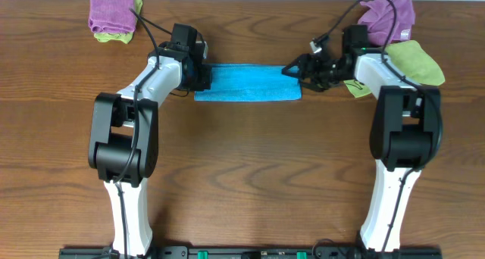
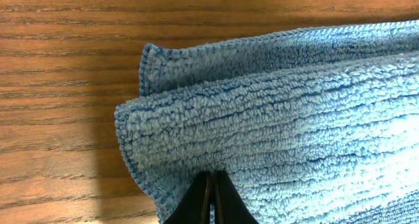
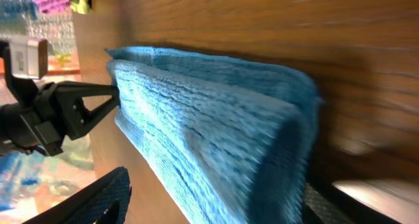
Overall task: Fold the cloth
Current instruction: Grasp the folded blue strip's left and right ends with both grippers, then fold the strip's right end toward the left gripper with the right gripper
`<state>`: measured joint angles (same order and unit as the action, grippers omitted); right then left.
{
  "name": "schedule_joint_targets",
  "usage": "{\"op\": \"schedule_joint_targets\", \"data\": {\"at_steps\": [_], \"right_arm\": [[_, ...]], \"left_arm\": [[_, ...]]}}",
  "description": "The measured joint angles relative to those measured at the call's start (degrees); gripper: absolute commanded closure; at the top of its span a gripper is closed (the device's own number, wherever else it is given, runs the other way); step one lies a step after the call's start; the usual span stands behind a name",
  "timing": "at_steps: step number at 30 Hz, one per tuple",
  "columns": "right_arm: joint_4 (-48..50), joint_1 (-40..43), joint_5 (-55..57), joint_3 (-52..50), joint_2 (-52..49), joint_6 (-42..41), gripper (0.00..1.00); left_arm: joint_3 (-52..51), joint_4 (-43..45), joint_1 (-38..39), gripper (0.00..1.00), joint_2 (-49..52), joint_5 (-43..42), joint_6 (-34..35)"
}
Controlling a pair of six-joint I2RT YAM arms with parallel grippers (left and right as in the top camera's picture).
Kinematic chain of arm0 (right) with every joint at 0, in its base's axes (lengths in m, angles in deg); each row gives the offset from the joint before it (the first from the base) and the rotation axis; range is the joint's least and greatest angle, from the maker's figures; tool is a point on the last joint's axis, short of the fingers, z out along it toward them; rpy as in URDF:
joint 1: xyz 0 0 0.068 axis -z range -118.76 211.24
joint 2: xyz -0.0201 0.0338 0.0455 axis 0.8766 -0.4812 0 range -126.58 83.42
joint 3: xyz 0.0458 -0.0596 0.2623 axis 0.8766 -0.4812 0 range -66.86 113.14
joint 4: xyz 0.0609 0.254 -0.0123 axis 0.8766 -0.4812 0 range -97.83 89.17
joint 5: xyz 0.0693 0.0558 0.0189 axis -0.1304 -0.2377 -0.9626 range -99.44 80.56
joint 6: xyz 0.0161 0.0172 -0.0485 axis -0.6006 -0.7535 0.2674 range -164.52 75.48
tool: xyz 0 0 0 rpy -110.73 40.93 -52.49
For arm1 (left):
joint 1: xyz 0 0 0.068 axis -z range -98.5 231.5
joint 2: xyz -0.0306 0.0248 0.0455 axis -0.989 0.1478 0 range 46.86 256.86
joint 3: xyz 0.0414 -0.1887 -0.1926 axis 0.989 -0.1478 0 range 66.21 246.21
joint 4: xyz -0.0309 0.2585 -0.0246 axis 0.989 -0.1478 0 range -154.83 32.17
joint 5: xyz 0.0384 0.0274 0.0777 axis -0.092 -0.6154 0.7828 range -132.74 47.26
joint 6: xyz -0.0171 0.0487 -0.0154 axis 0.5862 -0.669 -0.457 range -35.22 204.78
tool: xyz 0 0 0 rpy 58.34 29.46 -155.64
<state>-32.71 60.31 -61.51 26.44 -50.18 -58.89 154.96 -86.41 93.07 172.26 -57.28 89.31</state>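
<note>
A sky-blue cloth [image 1: 246,82] lies far-centre on the table [image 1: 242,176], a narrow folded strip — one fold looks done. The left gripper [image 2: 211,179] presses down on its left end; the right gripper [image 1: 297,71] gapes empty around the right end — an end-to-end fold likely remains.

Overhead: fixed high up, looking straight down on the surface [image 1: 242,160], far enough to take in the whole workspace. Left wrist: very near, looking down past my left gripper [image 2: 211,196] at bottom centre. Right wrist: near, low, rolled sideways, facing along the cloth [image 3: 216,132] toward frame left. All three views share the cloth; right wrist also catches the left gripper.
</note>
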Motion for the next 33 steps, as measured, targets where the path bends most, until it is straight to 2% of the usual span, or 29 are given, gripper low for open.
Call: {"op": "schedule_joint_targets", "data": {"at_steps": [2, 4, 9, 14, 19, 26, 33], "right_arm": [[0.2, -1.1, 0.5, 0.0, 0.0, 0.2, 0.31], [0.3, -1.9, 1.6, 0.0, -0.1, 0.3, 0.43], [0.6, -2.2, 5.7, 0.0, -1.1, -0.8, 0.98], [-1.4, -2.0, 5.8, 0.8, -1.7, -1.6, 0.98], [-9.2, -2.3, 8.3, 5.4, -2.8, -1.7, 0.99], [-19.7, -5.8, 19.5, 16.2, -3.8, -1.3, 0.98], [-20.8, -12.0, 28.6, 21.9, -2.2, -1.3, 0.99]], "left_arm": [[0.0, 0.0, 0.0, 0.94, 0.0, 0.0, 0.0], [0.0, 0.0, 0.0, 0.94, 0.0, -0.1, 0.0], [0.0, -0.1, -0.1, 0.94, 0.0, -0.1, 0.0], [0.0, -0.5, -0.1, 0.95, 0.0, -0.3, 0.0], [0.0, -0.9, -0.1, 0.94, 0.0, -0.6, 1.3], [0.1, -1.0, 0.1, 0.94, 0.0, -0.6, 3.7], [0.1, 0.1, 0.1, 0.94, 0.0, -1.8, 6.2]]}}
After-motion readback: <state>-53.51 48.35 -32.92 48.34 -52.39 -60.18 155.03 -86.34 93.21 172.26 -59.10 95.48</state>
